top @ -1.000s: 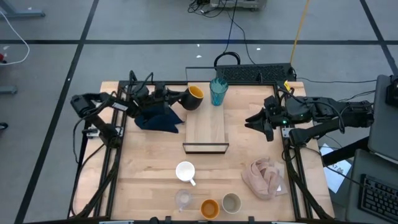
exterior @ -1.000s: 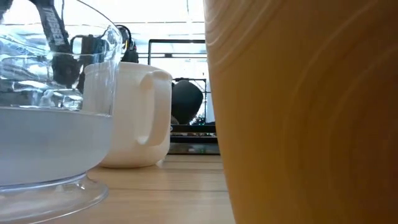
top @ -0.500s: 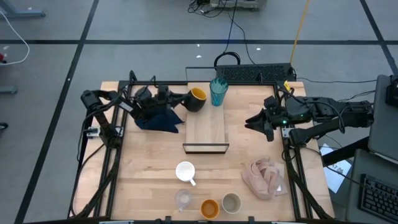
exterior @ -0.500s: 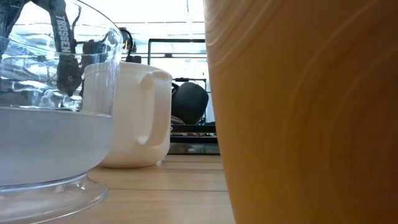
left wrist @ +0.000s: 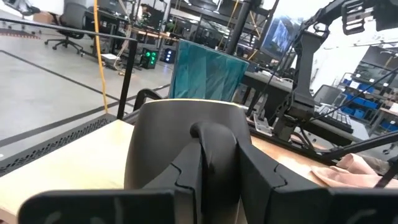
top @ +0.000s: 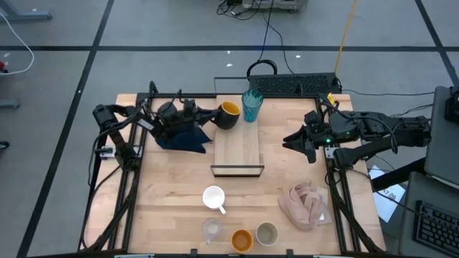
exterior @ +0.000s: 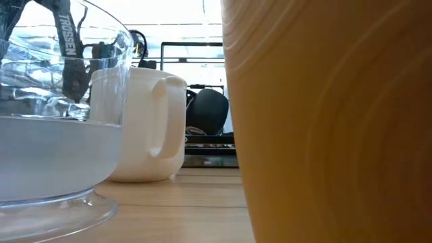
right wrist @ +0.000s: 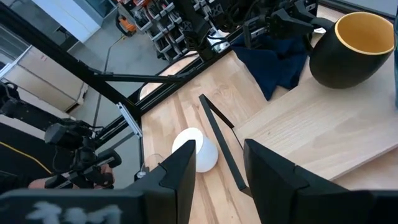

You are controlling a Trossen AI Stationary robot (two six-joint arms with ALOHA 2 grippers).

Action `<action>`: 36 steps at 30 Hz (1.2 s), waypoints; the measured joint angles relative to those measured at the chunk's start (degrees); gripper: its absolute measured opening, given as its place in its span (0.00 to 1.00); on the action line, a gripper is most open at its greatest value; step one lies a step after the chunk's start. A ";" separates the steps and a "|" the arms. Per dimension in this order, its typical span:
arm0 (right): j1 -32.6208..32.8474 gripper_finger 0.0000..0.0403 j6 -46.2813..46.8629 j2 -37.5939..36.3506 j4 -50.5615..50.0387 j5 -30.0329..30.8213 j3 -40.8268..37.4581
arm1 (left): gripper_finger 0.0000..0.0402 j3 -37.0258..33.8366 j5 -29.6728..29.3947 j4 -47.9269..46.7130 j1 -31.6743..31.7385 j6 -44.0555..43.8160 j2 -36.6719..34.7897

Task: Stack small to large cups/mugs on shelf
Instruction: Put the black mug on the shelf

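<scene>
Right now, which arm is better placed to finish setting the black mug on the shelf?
Left. Its hand is shut on the black mug's handle at the shelf's far left corner, beside the teal tumbler. The right hand hangs open off the shelf's right side.

Overhead looks straight down; low camera (seemingly crowded) shares white mug (exterior: 145, 125)
</scene>
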 joint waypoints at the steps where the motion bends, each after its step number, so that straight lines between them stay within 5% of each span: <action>1: 0.01 0.31 -0.06 0.00 0.05 0.00 0.00 | 0.17 0.00 -0.70 -0.62 -0.25 0.19 -0.04; 22: 0.01 0.31 -0.73 0.00 2.09 -0.04 0.00 | 0.16 -0.22 -2.44 -9.24 -3.19 -1.21 0.35; 36: 0.01 0.31 -0.58 0.00 2.54 -0.07 0.02 | 0.16 -0.22 -4.22 -7.01 -3.57 -3.65 0.33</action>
